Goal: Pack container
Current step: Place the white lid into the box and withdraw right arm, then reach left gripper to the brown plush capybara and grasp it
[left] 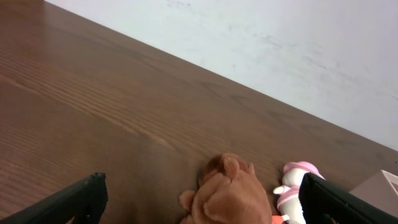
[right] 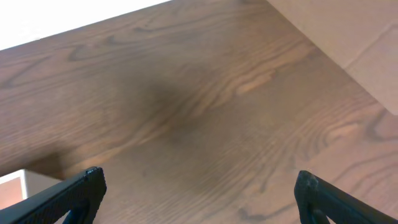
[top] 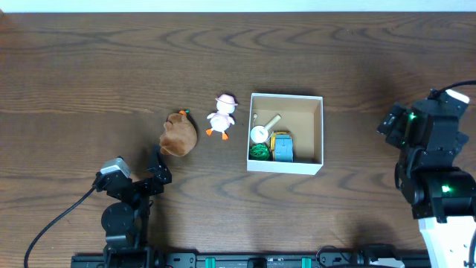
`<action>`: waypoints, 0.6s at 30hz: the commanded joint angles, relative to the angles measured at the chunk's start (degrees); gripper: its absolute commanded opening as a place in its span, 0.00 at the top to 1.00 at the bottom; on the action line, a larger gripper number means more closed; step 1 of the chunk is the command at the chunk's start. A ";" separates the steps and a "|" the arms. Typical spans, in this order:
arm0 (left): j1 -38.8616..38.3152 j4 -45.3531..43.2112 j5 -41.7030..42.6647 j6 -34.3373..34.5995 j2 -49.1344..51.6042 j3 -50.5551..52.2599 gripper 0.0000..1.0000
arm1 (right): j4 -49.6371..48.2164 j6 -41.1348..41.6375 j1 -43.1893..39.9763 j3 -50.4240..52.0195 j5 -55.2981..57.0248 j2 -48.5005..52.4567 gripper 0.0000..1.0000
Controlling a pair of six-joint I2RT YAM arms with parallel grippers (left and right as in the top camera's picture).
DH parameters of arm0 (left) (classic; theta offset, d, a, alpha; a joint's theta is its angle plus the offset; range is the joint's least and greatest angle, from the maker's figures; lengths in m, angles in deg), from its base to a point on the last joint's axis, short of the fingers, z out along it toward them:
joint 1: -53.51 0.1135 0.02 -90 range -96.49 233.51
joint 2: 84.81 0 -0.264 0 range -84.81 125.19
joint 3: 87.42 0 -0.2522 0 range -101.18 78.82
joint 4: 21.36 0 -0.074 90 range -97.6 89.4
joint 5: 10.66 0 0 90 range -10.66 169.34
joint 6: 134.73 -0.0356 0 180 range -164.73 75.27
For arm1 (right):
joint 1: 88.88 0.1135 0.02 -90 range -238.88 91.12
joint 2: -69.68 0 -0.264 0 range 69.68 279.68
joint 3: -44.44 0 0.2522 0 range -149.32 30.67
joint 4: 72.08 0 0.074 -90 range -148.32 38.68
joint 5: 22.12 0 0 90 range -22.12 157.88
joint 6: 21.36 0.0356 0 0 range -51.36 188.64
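Observation:
The container is a square white-walled box with a tan inside at the table's middle right; it holds a white round piece, a green item and a blue-yellow item. A brown plush toy and a white-and-pink duck toy lie on the table left of it. My left gripper is open and empty, just below the plush; in the left wrist view the plush sits between its fingers' line of sight and the duck is beside the right finger. My right gripper is open and empty over bare table, right of the container.
The wooden table stretches around the toys. A black cable runs from the camera on the left gripper at the front left. A pale cardboard surface shows at the top right of the right wrist view.

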 commanded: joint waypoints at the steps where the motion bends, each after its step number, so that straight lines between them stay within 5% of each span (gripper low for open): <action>1: -0.24 1.62 -0.31 -0.52 0.00 1.29 0.02 | 0.20 -1.01 -0.61 -0.48 0.94 0.66 0.01; 18: -0.24 1.55 0.52 1.70 0.00 1.27 0.02 | 0.22 -1.01 -0.63 -0.48 0.94 0.83 0.01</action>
